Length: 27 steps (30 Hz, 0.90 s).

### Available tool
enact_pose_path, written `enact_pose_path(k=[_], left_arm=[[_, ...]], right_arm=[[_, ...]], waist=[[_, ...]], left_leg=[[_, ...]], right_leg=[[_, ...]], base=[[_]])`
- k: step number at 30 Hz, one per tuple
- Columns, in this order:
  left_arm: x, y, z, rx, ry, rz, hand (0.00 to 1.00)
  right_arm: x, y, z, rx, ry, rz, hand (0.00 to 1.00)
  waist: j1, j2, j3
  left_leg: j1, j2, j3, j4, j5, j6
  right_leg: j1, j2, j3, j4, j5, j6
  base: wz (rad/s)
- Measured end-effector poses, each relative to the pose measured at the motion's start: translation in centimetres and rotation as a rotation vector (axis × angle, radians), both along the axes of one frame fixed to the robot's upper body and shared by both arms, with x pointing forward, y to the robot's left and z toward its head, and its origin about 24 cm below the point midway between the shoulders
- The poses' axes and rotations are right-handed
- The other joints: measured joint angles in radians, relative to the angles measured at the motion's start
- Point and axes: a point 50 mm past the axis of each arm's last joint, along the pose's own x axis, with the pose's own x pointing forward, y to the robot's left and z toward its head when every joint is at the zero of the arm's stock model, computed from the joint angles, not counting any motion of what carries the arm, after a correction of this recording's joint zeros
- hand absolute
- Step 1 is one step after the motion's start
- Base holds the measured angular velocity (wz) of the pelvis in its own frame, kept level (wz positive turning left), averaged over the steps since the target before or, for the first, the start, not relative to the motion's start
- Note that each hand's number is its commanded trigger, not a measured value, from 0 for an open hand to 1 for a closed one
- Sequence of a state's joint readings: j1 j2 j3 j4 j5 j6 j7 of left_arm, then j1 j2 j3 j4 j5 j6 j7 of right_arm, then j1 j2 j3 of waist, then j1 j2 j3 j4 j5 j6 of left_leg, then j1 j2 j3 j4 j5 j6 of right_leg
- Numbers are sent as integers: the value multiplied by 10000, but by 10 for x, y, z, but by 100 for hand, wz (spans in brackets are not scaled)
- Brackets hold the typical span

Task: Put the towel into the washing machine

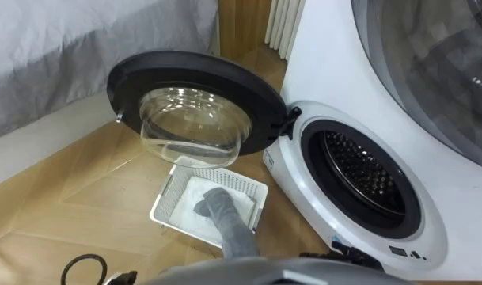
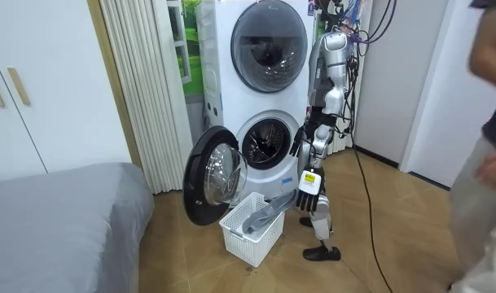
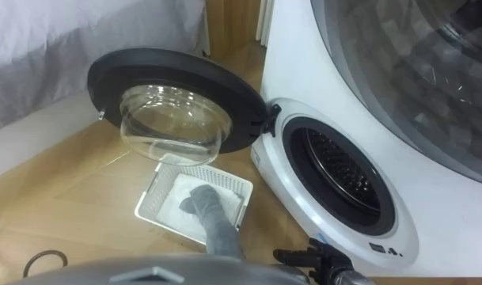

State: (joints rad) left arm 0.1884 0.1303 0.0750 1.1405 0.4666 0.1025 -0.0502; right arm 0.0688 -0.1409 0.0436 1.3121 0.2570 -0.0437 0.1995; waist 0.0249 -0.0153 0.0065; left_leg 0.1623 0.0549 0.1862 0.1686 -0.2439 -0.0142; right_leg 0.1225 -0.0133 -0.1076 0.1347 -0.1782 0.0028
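Basket (image 1: 168,195), white and slatted, is set on the wooden floor (image 1: 66,198) directly below the open door (image 1: 195,73) of the washing machine (image 1: 320,71). A pale cloth (image 1: 184,210) is laid flat on the basket's bottom. The grey towel (image 1: 225,223) is lodged with one end on that cloth, and its length is drawn up over the basket's near rim toward the robot.

Drum (image 1: 366,170), perforated metal, is seen bare through the round port. The door is swung fully aside, its glass bowl turned toward the basket.

Right hand (image 2: 307,195) is held low beside the robot's leg, at the towel's raised end; whether the towel is grasped cannot be told.

An upper machine (image 2: 269,37) is stacked on the washer. A grey bed (image 2: 60,212) is placed at the room view's left, with a pleated curtain (image 2: 142,89) and white cupboard doors (image 2: 28,89) behind it. A person (image 2: 485,163) is partly seen at the room view's right edge.
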Motion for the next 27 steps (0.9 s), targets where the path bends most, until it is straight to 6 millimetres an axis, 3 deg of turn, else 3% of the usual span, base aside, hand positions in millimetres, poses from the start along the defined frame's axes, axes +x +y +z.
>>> enact_pose_path(k=[12,14,19,24,27], left_arm=[[7,2,2,442,-493,-346,0],[15,3,4,742,-872,-727,0],[57,3,12,1304,-2603,-1336,0],[93,-7,19,1305,-3898,-2019,0],[108,-15,22,1052,-4397,-2330,0]], right_arm=[[1,-1,0,-117,-97,-80,0],[2,-1,1,-177,-222,-61,0],[8,0,1,-173,-409,74,0],[20,-2,3,-198,-635,379,0],[37,-1,6,-317,-913,1025,0]], waist=[[-93,-8,-8],[-98,4,-21],[-223,6,-25],[-401,16,-42],[-476,152,27]], left_leg=[[-4,2,25,-11,0,0],[-112,7,1,-14,0,0],[-504,8,30,-2,2,1],[-1092,21,43,111,4,3],[-1547,35,42,295,4,4]], right_leg=[[-51,5,40,8,0,0],[-195,14,68,9,0,-1],[-641,12,97,185,19,-6],[-1297,-14,61,410,25,-6],[-1824,-27,109,740,26,-7]], base=[[-1],[-3],[-2],[-6],[-17]])
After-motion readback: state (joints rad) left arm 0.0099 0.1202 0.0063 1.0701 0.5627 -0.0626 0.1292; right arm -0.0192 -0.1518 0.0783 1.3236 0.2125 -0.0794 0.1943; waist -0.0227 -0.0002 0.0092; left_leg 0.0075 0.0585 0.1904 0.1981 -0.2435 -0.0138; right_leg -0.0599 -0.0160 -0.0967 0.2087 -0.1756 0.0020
